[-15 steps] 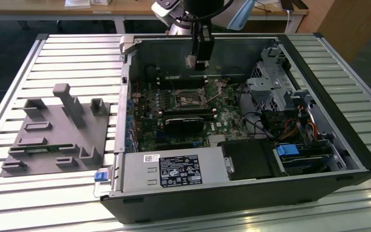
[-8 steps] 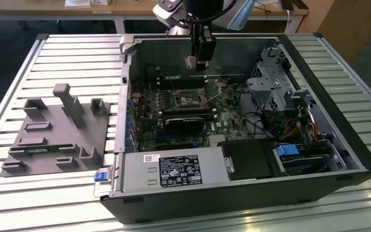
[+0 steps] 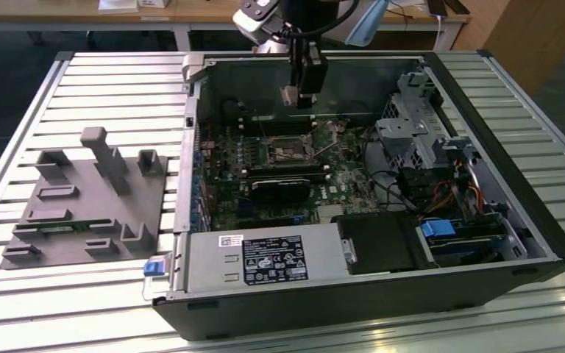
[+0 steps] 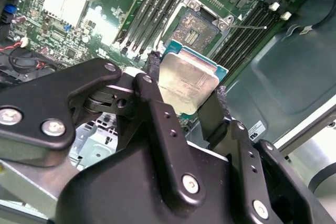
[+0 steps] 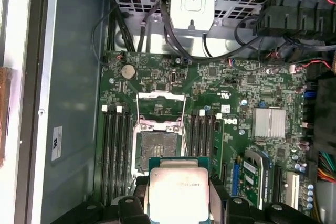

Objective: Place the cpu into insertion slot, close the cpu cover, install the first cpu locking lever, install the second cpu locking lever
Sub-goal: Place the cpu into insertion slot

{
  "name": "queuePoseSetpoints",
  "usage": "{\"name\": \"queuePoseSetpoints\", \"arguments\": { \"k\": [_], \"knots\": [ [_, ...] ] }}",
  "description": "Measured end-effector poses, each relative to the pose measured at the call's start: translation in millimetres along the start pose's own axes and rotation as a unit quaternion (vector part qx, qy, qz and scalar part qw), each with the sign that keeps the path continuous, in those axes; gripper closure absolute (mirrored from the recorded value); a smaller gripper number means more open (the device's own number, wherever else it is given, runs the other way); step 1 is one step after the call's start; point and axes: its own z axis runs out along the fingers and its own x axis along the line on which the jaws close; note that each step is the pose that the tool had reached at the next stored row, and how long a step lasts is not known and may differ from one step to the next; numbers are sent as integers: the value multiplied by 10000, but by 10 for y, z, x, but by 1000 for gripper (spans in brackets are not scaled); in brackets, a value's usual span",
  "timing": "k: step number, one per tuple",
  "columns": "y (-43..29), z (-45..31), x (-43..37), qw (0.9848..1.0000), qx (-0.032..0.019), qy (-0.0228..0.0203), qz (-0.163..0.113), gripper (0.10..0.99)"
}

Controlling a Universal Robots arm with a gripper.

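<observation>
The gripper [image 4: 186, 83] clamps the cpu [image 5: 178, 190] between its jaws; beyond the jaw tips the slot [image 5: 157, 148] lies empty, cover [image 5: 160, 102] open, so all four steps remain

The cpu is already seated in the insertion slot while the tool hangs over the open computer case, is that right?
No. In the first wrist view the tool holds the cpu, and the insertion slot is empty. The tool does hang over the open computer case.

Power supply label [image 3: 273, 259], print too small to read, case sticker [image 5: 56, 142] likewise
</observation>
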Motion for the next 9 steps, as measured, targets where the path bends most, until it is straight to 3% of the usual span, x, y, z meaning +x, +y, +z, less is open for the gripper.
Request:
{"name": "queuePoseSetpoints", "arguments": {
  "k": [9],
  "knots": [
    [1, 89, 79, 10000, 0, -6, 0, 545]
  ]
}}
